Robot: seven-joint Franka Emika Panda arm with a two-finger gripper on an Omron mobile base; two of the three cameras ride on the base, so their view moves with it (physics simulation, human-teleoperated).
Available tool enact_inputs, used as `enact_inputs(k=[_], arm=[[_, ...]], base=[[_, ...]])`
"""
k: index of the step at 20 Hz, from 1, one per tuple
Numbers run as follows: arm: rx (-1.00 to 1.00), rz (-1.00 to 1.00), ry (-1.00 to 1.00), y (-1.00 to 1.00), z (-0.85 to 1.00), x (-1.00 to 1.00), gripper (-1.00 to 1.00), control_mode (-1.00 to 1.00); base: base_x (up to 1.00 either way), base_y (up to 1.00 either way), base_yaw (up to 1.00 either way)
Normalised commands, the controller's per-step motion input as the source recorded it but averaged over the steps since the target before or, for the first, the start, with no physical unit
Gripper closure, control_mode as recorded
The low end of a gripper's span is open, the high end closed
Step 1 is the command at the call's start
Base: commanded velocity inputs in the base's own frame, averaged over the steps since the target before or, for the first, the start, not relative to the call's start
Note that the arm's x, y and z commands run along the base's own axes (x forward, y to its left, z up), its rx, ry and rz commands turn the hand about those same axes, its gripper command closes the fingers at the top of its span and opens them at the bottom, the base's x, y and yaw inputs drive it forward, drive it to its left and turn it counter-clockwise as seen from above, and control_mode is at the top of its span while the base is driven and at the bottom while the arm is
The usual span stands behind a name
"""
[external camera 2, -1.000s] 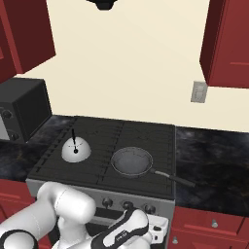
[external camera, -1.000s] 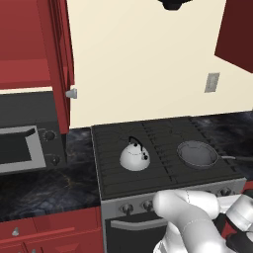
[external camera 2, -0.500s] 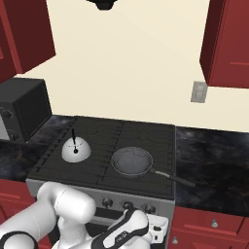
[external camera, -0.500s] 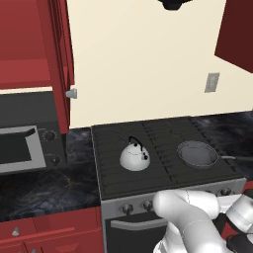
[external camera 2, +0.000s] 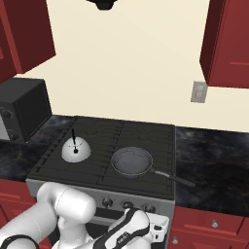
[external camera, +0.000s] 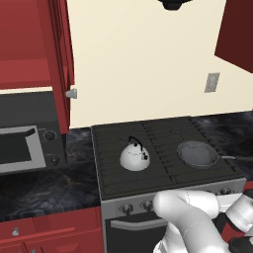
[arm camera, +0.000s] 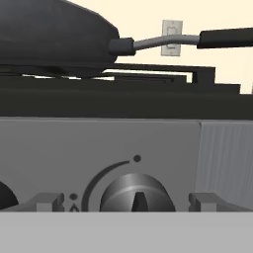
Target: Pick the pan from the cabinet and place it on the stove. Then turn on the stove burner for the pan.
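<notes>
The dark grey pan (external camera: pixel 197 154) (external camera 2: pixel 132 162) rests on the front right grate of the black stove (external camera: pixel 163 131) (external camera 2: pixel 141 133), its long handle pointing right. In the hand view the pan (arm camera: pixel 54 34) sits high up, above the stove's grey steel front. My gripper (arm camera: pixel 127 199) is open and low in front of that panel. A round dark knob (arm camera: pixel 137 193) lies between its two fingertips (arm camera: pixel 49 200), not touched. The red cabinet (external camera: pixel 24 34) at upper left has its door (external camera: pixel 59 64) swung open.
A white domed kettle (external camera: pixel 134 157) (external camera 2: pixel 77 151) stands on the stove's front left grate. A black-and-silver microwave (external camera: pixel 20 148) (external camera 2: pixel 22 112) sits on the dark counter to the left. Another red wall cabinet (external camera 2: pixel 228 44) hangs at upper right, over a wall outlet (external camera: pixel 212 82).
</notes>
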Motion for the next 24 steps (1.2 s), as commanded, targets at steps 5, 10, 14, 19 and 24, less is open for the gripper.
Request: enact_inputs(k=[5,10,14,19,24], arm=[[0.0,0.0,-0.02,0.0,0.0,0.03,-1.0,-1.0],[0.0,0.0,-0.02,-0.01,-0.08,0.02,-1.0,-1.0],[0.0,0.0,0.0,0.0,-0.05,0.01,-1.0,-1.0],[0.0,0.0,-0.03,0.0,0.0,0.09,-1.0,-1.0],[0.0,0.0,-0.03,0.0,0.0,0.08,-1.0,-1.0]], base=[[0.0,0.0,0.0],[0.0,0.0,0.0],[0.0,0.0,0.0],[0.0,0.0,0.0],[0.0,0.0,0.0]])
